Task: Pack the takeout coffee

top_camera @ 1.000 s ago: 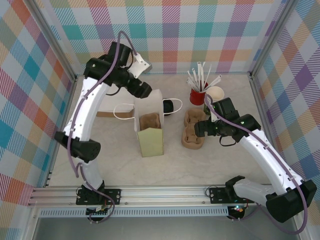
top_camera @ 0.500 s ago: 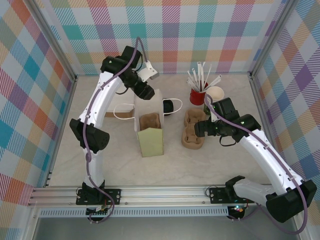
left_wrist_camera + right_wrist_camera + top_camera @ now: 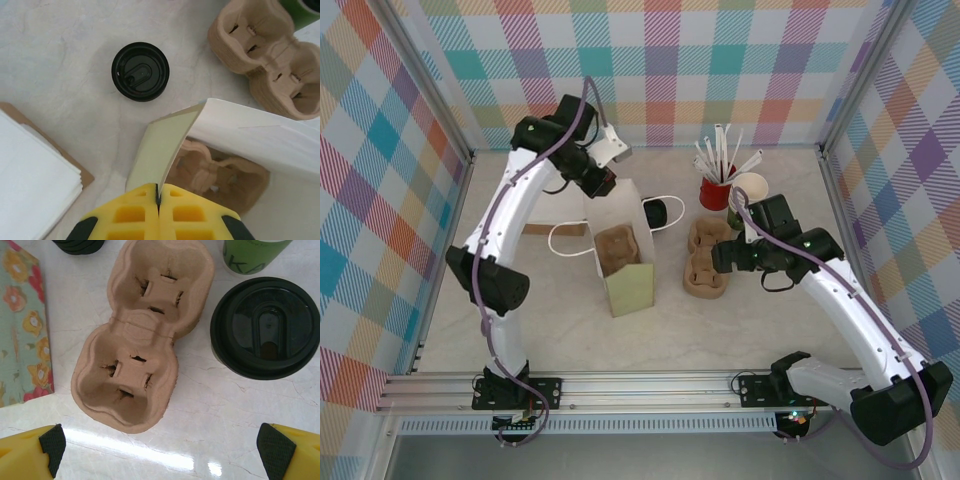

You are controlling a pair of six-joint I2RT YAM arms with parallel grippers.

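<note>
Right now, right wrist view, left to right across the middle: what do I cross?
floral-print panel → brown pulp cup carrier → black plastic lid

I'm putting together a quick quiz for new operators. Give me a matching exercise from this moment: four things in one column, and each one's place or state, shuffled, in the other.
Things
1. left gripper
2. right gripper
3. white straws
4. olive-green cup

Place or state
A. open, above the pulp carrier that lies on the table
B. standing in the red cup
C. shut on the rim of the paper bag
D. lidless, beside the red cup

Pairs: 1-C, 2-A, 3-B, 4-D
</note>
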